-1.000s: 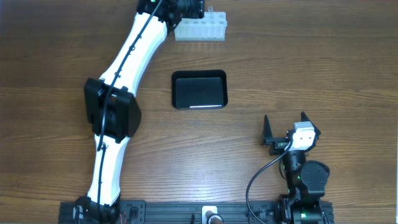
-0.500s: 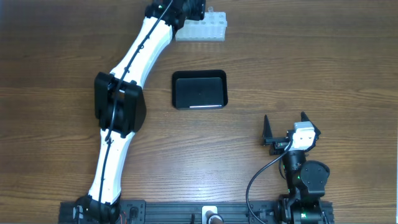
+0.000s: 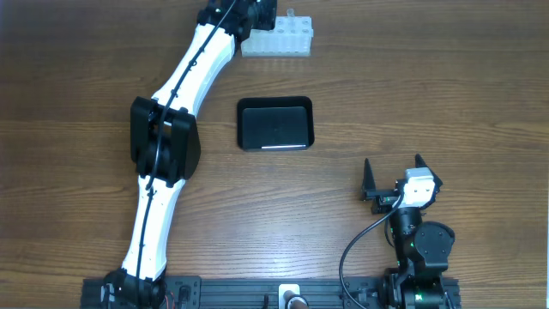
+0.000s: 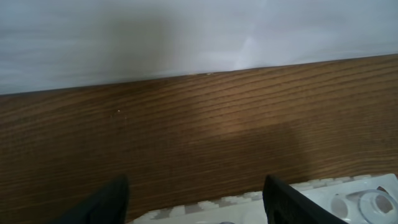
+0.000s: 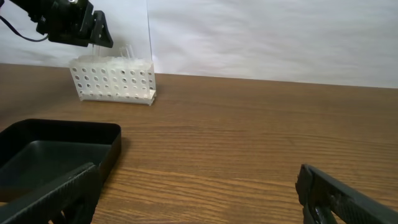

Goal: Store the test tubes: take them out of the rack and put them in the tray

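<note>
Test tubes (image 3: 292,15) stand in the white rack (image 3: 276,39) at the far side of the table (image 3: 446,86).

Top view:
- One clear tube rises above the rack's far row. The other wells cannot be resolved.
- The black tray (image 3: 275,124) lies nearer the arm bases, apart from the rack, its floor bare.
- The left arm (image 3: 163,146) stretches diagonally across to the rack, with the left gripper (image 3: 262,13) at the rack's left end. Finger spacing cannot be read from above.
- The right gripper (image 3: 393,163) sits near its own base, well apart from tray and rack. Its two fingers are spread wide and hold nothing.

Left wrist view:
- This view supplies the missing finger state. The two dark fingers (image 4: 286,199) stand wide apart with bare wood between them and nothing gripped.
- The rack's top edge shows just past the fingertips, with a round tube mouth in a corner well beside one finger.

Right wrist view:
- The rack is seen side-on, with a perforated white wall and clear tubes projecting above its top.
- The left gripper is poised over one end of the rack.
- The tray's raised wall lies nearer, well apart from the rack.
- The right arm's own fingers frame the scene, wide open and empty.

Surface and room:
- The table is brown wood with a straight grain.
- A plain white wall (image 5: 280,37) rises directly behind the table's far edge.
- A black rail (image 3: 283,292) carrying both arm bases runs along the near edge.
</note>
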Robot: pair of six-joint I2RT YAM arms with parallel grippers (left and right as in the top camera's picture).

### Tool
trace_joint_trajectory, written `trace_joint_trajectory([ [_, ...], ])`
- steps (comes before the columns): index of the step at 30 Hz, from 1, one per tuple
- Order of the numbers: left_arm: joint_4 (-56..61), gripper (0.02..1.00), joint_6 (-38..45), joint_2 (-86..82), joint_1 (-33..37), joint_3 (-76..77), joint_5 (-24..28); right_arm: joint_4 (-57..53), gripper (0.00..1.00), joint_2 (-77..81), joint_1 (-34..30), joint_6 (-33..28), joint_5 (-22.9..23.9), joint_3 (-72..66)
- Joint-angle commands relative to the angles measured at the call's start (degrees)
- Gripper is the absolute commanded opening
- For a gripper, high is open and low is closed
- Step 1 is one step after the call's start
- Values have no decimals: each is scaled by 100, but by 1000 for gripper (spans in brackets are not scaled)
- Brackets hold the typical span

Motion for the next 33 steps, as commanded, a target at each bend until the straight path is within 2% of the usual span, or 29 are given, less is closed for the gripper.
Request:
trace_joint_trajectory([
  [1,20,684,68,153,31,39,-68,-13,991,-57,-33,20,-85,-42],
  [5,13,678,68,205,28,39,-66,-13,991,-57,-33,20,-85,-42],
  [9,9,590,68,219,13,39,-66,-13,991,-57,-33,20,-85,-42],
  [13,7,560,68,219,13,39,-66,-13,991,-57,-33,20,-85,-42],
  [18,-2,384,68,219,13,39,-66,-13,993,-57,-33,20,-85,-42],
  [20,-2,286,68,219,13,39,-66,-13,991,-57,-33,20,-85,-42],
  [23,-2,213,66,219,13,39,-66,-13,993,-57,-33,20,-85,-42],
  [33,-144,106,66,212,7,291,-63,-13,993,-57,-33,20,-85,-42],
])
